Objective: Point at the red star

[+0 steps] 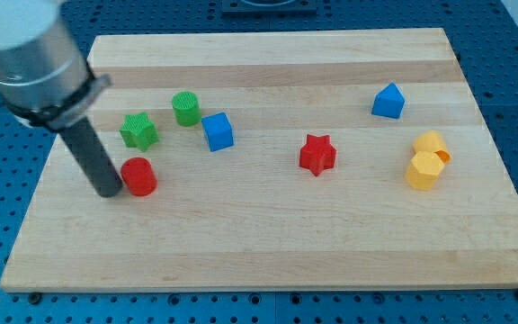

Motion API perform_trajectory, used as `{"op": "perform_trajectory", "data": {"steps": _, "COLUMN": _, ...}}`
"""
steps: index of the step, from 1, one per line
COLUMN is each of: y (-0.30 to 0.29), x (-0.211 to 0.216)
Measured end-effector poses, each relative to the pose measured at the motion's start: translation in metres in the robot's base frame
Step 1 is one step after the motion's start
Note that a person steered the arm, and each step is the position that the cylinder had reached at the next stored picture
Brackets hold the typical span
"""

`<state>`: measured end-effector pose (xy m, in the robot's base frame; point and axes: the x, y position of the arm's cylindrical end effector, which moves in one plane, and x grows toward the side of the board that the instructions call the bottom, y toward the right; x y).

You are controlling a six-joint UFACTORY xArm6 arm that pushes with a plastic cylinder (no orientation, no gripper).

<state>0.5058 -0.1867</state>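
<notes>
The red star [317,154] lies on the wooden board [268,243], a little right of the middle. My tip [109,191] rests at the view's left, touching or nearly touching the left side of a red cylinder [139,175]. The tip is far to the left of the red star. The dark rod rises from the tip up to the grey arm at the view's top left.
A green star [138,130], a green cylinder [186,108] and a blue cube [217,130] stand above and right of the tip. A blue pentagon-like block [388,101] is at upper right. Two yellow blocks [430,144] [424,170] sit together at the right.
</notes>
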Motion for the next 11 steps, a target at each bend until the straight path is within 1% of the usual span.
{"op": "perform_trajectory", "data": {"steps": 1, "y": 0.027, "x": -0.005}}
{"op": "perform_trajectory", "data": {"steps": 2, "y": 0.036, "x": 0.014}}
{"op": "perform_trajectory", "data": {"steps": 3, "y": 0.090, "x": 0.011}}
{"op": "perform_trajectory", "data": {"steps": 4, "y": 0.088, "x": 0.004}}
{"op": "perform_trajectory", "data": {"steps": 5, "y": 0.116, "x": 0.006}}
{"op": "perform_trajectory", "data": {"steps": 7, "y": 0.136, "x": 0.006}}
{"op": "perform_trajectory", "data": {"steps": 9, "y": 0.204, "x": 0.012}}
{"op": "perform_trajectory", "data": {"steps": 10, "y": 0.262, "x": 0.024}}
{"op": "perform_trajectory", "data": {"steps": 11, "y": 0.275, "x": 0.012}}
